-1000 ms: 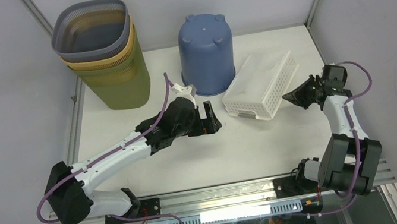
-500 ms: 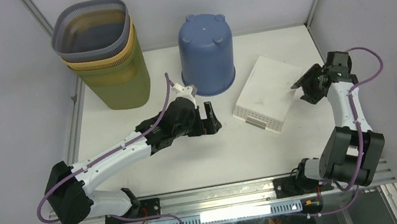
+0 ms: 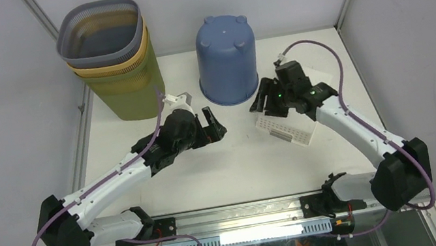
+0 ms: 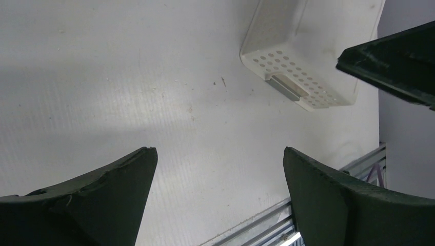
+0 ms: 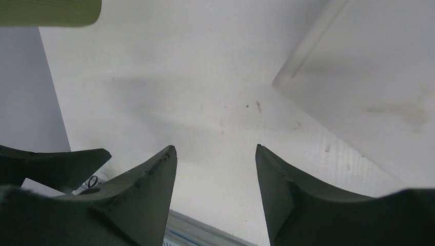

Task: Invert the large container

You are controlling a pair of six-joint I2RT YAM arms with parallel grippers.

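White basket [image 3: 293,132], bottom-up on bench [image 3: 235,166]; right fingers [image 5: 149,189] apart, empty, at its near-left corner; left fingers [image 4: 102,200] apart, left of it. Risk: a low withdrawal could snag and tip it.

white basket [image 3: 286,131] | far half hidden | behind right arm [image 3: 356,126]

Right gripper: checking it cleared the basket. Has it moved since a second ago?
Yes. The right gripper moved left, from the basket's right side to its left end, beside the blue bucket.
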